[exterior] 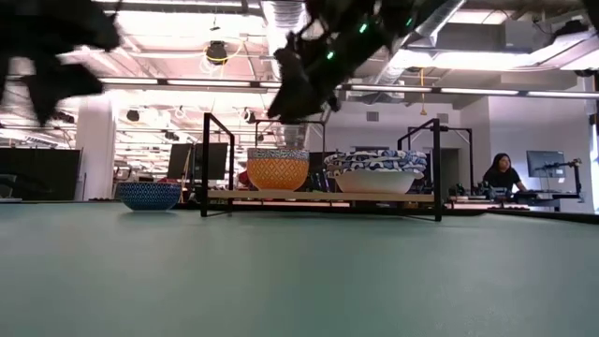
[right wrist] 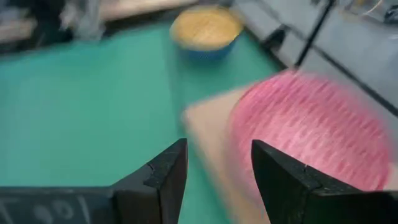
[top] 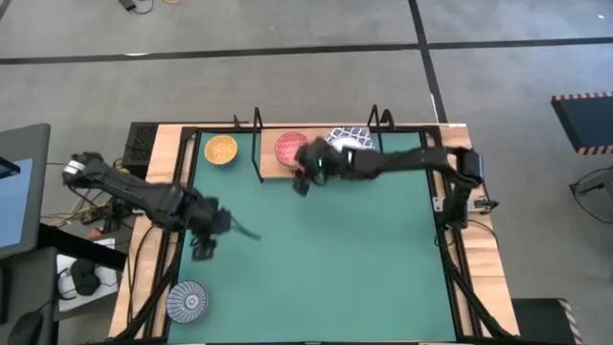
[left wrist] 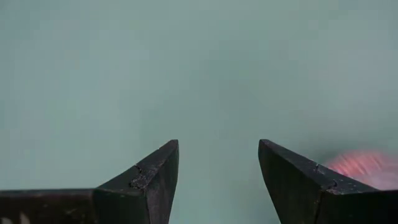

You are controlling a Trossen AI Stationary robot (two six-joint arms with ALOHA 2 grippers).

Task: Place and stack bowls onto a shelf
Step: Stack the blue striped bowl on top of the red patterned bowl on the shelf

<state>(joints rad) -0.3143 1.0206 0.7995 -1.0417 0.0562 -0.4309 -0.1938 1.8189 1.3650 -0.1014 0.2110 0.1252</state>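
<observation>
Right claw (top: 303, 182): fingers (right wrist: 165, 174) apart, nothing between them, raised at the near left edge of the shelf (top: 271, 172), just off the red bowl (top: 290, 148). Red bowl resting on the shelf's left part, next to the stacked white bowls (top: 351, 137) with blue lattice rims on its right part, partly covered from above by the right arm. Black wire uprights (top: 257, 123) at the shelf's ends, one just left of the red bowl. In the low view, claw dark and high above the shelf, over the red bowl.

Orange-yellow bowl (top: 221, 149) off the shelf, on the green mat (top: 326, 259) near its far left corner, beyond the left upright.

Left claw (top: 245, 231): fingers (left wrist: 149, 180) wide, empty, hovering above bare mat toward the left edge, well apart from the shelf.

Grey-blue ribbed bowl (top: 187, 300) alone at the table's near left corner, at the mat's edge.

Behind the table, in the low view: a seated person (exterior: 502, 174) at a desk, far right.
</observation>
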